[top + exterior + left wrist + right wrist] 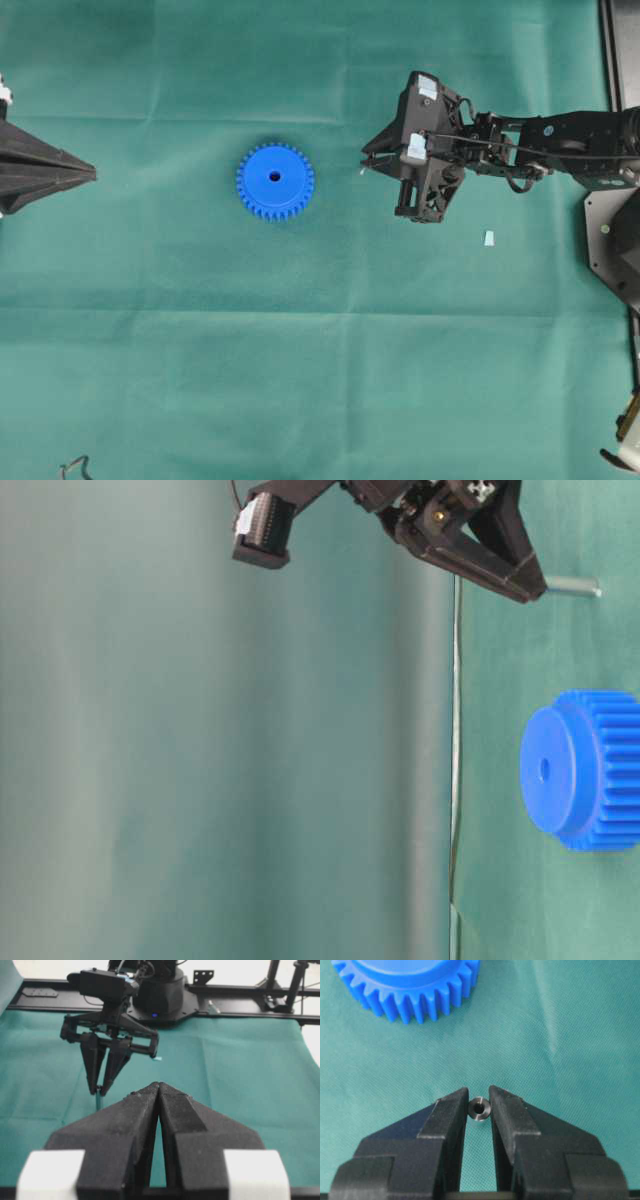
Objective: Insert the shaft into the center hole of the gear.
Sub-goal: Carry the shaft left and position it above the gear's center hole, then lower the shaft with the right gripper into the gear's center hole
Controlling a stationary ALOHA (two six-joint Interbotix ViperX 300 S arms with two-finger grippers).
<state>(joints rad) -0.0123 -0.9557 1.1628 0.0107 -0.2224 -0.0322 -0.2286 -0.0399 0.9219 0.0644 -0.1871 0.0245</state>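
Observation:
The blue gear lies flat on the green cloth, its center hole facing up and empty. It also shows in the table-level view and at the top of the right wrist view. My right gripper hangs to the right of the gear, apart from it, and is shut on the shaft. The shaft sticks out of the fingertips toward the cloth, held above it. My left gripper is shut and empty at the far left.
A small pale blue scrap lies on the cloth to the right of the right gripper. The right arm's black base plate and a dark rail stand at the right edge. A cable end lies at the bottom left.

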